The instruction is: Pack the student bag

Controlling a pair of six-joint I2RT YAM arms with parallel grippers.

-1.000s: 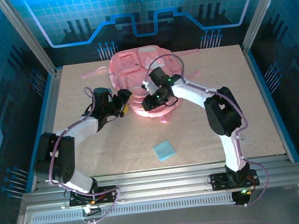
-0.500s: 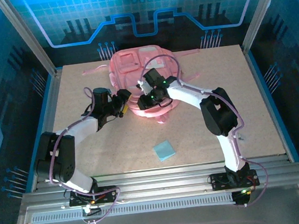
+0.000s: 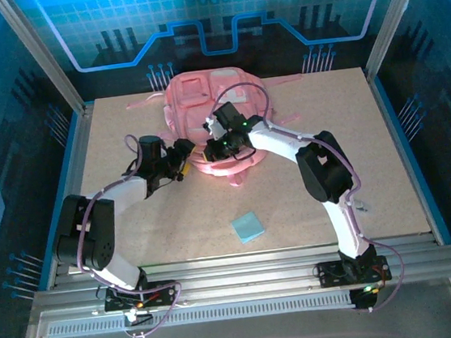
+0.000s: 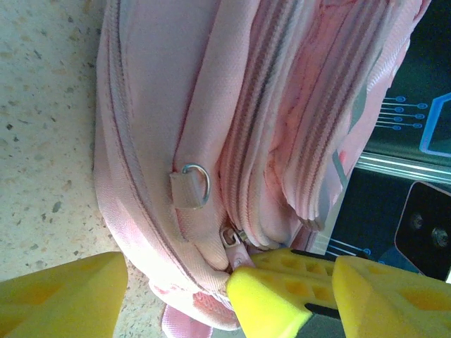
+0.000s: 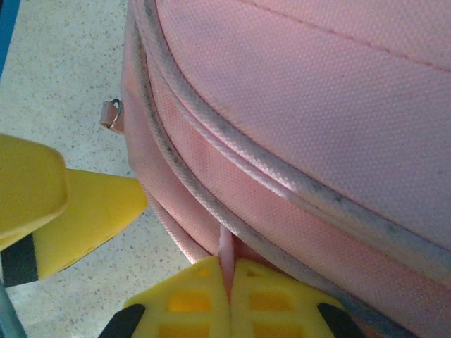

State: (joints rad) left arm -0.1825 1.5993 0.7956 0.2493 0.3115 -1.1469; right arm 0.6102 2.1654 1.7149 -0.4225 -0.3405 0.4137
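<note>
Bag (image 3: 220,104) lies on surface (image 3: 372,168), directly ahead of both tools. Right tool (image 5: 229,274) clamped tight on pink tab (image 5: 225,246) at bag's edge. Left tool (image 4: 177,276) spread wide, bag's corner between its fingers (image 4: 63,296).

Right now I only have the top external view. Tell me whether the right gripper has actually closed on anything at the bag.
Observer: Yes. The right gripper is shut on a thin pink tab that comes off the student bag at a lower seam.
Operator: Report the left gripper's jaws.
Observer: The left gripper is open. The bag's lower corner lies in the gap and is not pinched.
Operator: Find me the zipper slider.
Observer: The metal zipper slider sits at that lower corner, just below a small metal ring on a fabric loop.
</note>
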